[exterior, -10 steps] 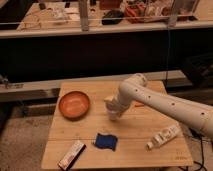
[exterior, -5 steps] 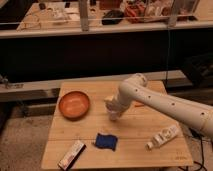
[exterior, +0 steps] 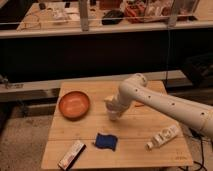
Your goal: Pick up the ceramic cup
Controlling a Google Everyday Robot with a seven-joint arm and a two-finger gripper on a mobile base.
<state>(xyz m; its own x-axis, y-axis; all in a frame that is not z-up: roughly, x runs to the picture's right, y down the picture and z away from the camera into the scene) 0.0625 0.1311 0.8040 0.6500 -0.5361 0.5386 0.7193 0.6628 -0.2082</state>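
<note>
We take the wooden table (exterior: pixel 150 127) as our landmark: it fills the lower middle of the camera view, in front of a dark counter. On its far left part sits a wide, shallow orange-brown bowl standing upright and apart from everything else. Our white arm (exterior: pixel 165 102) reaches in from the table's right side and bends down over its middle, where the gripper (exterior: pixel 114 111) hangs close above the boards, just to the right of the bowl and not touching it; we cannot tell how its jaws stand. Toward the table's near edge lies a blue cloth (exterior: pixel 105 141), with a flat rectangular packet (exterior: pixel 72 154) at the near left corner and a white bottle (exterior: pixel 163 137) lying on its side at the near right.
</note>
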